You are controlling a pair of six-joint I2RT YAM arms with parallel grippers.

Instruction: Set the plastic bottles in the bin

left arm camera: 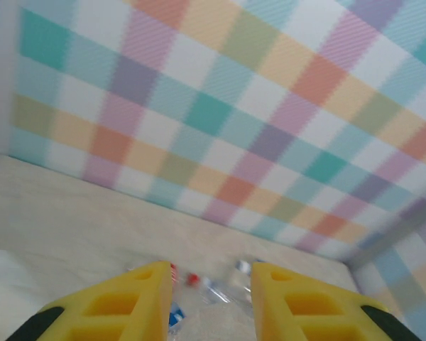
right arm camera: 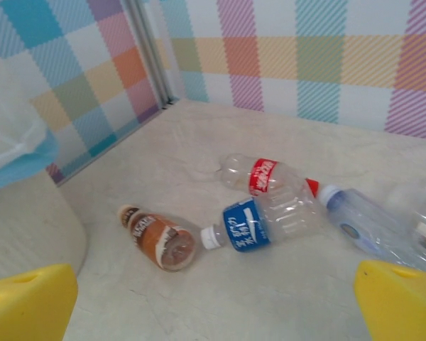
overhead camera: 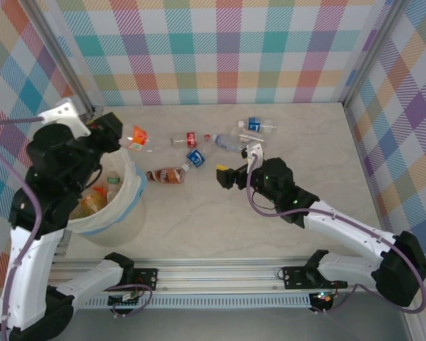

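Robot lab cell; checkered walls (overhead camera: 220, 50)

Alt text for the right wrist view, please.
Plastic bottles lie on their sides on the pale table: a brown-labelled bottle, a blue-labelled bottle, a red-labelled bottle and a clear bottle. The right pincer is open and empty, its yellow fingers at the bottom corners; the bin stands left.
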